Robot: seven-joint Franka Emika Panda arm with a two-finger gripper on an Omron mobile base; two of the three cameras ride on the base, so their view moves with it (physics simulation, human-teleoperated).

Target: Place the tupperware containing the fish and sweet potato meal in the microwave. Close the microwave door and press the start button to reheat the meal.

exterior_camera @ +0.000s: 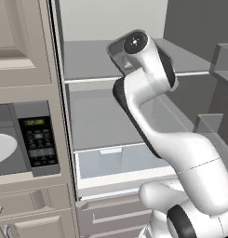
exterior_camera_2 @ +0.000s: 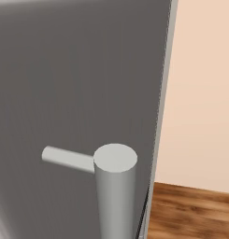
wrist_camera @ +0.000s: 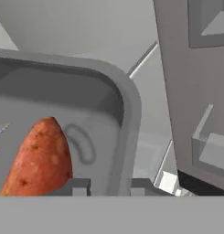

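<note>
Tub [wrist_camera: 125,114]: dark grey, rounded corner and flared rim, held up inside the open fridge above a shelf [exterior_camera: 92,79]. Contents: an orange-red sweet potato chunk [wrist_camera: 40,157]. Gripper [wrist_camera: 106,186]: the two finger tips straddle the tub's rim, clamped on it. Microwave [exterior_camera: 22,139]: built into the cabinets at left, white turntable [exterior_camera: 3,148] showing, keypad [exterior_camera: 39,139] with green display. Fridge drawer [exterior_camera: 115,160]: below the shelves.

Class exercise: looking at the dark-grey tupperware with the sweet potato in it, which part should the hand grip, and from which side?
Grip the flared rim of the tupperware along one side wall, one finger inside and one outside, as the fingertips sit now. The rim is thin and raised, and the sweet potato lies clear of it.
</note>
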